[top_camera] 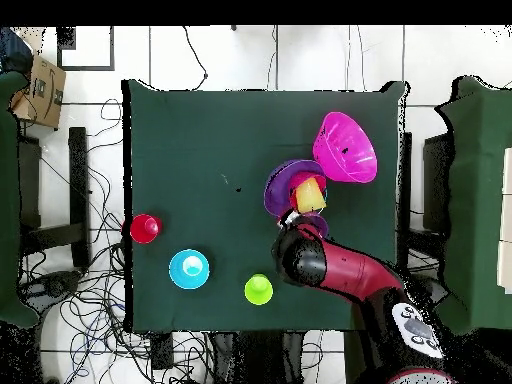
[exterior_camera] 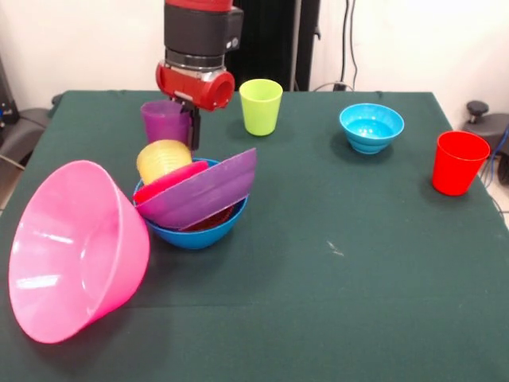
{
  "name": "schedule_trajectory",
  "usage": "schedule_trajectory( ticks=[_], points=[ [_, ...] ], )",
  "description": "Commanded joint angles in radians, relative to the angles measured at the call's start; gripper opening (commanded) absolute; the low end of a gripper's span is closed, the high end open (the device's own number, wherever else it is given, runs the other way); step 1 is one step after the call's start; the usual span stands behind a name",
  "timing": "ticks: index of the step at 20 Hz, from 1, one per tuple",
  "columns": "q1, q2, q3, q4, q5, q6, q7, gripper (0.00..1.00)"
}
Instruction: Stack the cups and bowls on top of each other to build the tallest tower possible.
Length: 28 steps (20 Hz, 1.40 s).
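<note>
The tower is an untidy pile with a medium blue bowl (exterior_camera: pixel 195 232) (top_camera: pixel 283 205) at its base. A large purple bowl (exterior_camera: pixel 205 192) (top_camera: pixel 287 183) leans tilted in it, over a red bowl rim (exterior_camera: pixel 170 181). A yellow cup (exterior_camera: pixel 162 159) (top_camera: pixel 310 195) lies on its side at the pile's back. My gripper (exterior_camera: pixel 191 127) hangs at the right rim of an upright purple cup (exterior_camera: pixel 163 121) just behind the pile. In the overhead view the arm (top_camera: pixel 300 256) covers the gripper. Standing apart are a lime green cup (exterior_camera: pixel 261 106) (top_camera: pixel 259 290) and a red cup (exterior_camera: pixel 459 162) (top_camera: pixel 145 228).
A very large pink bowl (exterior_camera: pixel 75 251) (top_camera: pixel 345 148) lies on its side beside the tower, near the table's edge. A small light blue bowl (exterior_camera: pixel 371 127) (top_camera: pixel 189 268) sits upright between the lime and red cups. Green cloth covers the table (exterior_camera: pixel 334 263).
</note>
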Motion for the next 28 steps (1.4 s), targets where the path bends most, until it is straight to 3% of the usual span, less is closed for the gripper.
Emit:
schedule_trajectory(
  ticks=[1,7,11,15,22,28],
  points=[
    [0.008,0.041,0.012,-0.055,-0.050,-0.021,0.049,0.00],
    [-0.009,-0.090,0.020,-0.017,-0.056,0.045,0.018,0.00],
    [0.004,-0.136,0.010,0.002,-0.054,0.046,0.027,0.00],
    [0.015,-0.135,0.011,0.003,-0.047,0.015,0.049,0.00],
    [0.031,-0.162,0.018,0.002,-0.029,0.045,0.055,0.00],
    [0.018,-0.139,0.010,-0.020,-0.048,0.048,0.031,0.00]
  ],
)
